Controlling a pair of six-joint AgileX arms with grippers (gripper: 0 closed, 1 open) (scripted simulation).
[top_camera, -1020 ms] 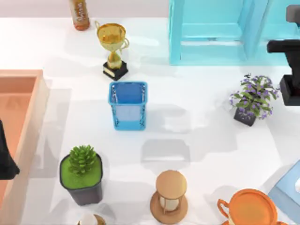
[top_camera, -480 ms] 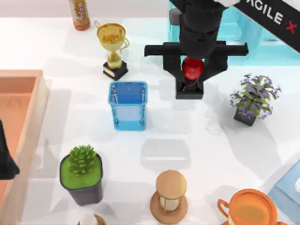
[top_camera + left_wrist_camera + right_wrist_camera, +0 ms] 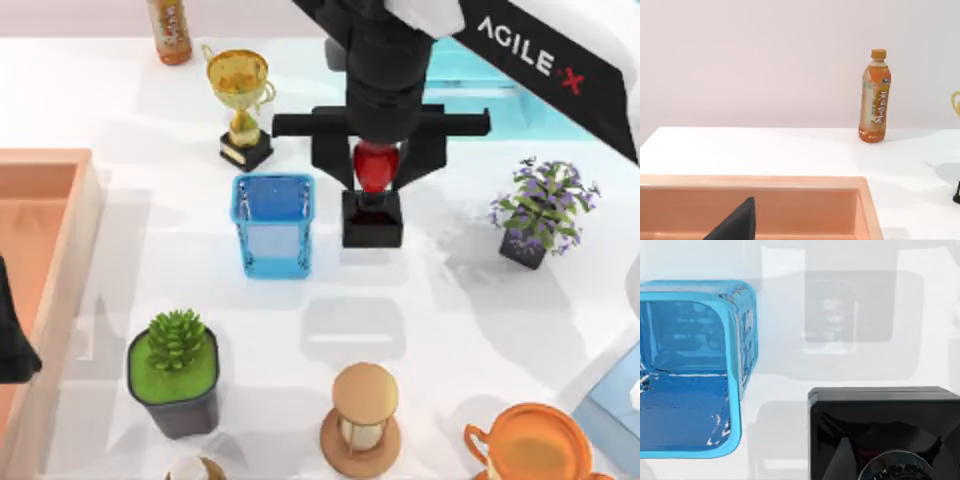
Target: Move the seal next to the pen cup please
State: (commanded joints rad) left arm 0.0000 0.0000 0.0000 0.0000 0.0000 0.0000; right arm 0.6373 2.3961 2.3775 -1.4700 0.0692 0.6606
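Sitting in right claw [image 3: 377, 168]: seal [image 3: 375, 165]

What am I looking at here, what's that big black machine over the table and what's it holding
These are rendered pictures of a table with two robot arms. One picture looks down from above; the other two come from cameras on each arm's wrist.

The big black machine is the right arm. Its right gripper is shut on a seal, a small stamp with a red ball knob on a black square base. It hangs just right of the blue pen cup, apart from it; I can't tell if the base touches the table yet. The right wrist picture shows the same cup and black base from close up.

The left arm sits parked at the left edge, over an orange tray.

Also on the table: a gold trophy, an orange drink bottle, a green succulent, a purple flower pot and an hourglass.
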